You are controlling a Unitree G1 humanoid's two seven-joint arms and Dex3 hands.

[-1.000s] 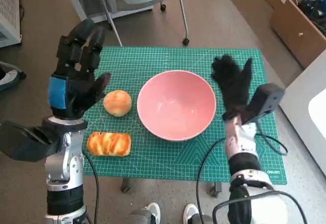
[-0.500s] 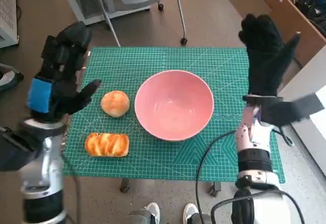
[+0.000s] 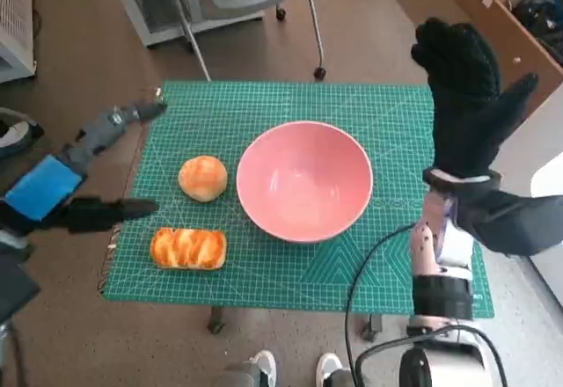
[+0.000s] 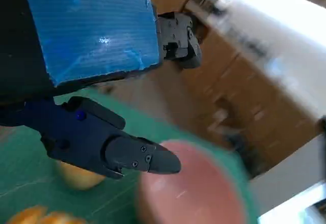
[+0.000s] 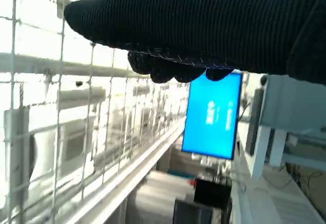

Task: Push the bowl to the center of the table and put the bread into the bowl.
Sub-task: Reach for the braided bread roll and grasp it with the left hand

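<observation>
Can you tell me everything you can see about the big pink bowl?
The pink bowl is round, wide and deep, with a smooth, slightly shiny inside. It sits upright near the middle of the green cutting mat, and nothing is inside it. No hand touches it. The round bun lies on the mat close beside it, on the robot's left, with a small gap between them. In the left wrist view the bowl is only a pink blur.

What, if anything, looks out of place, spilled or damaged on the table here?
Nothing stands out. The pink bowl sits upright and empty on the green cutting mat, the round bun and the glazed loaf lie intact beside it, and both hands are clear of them.
</observation>
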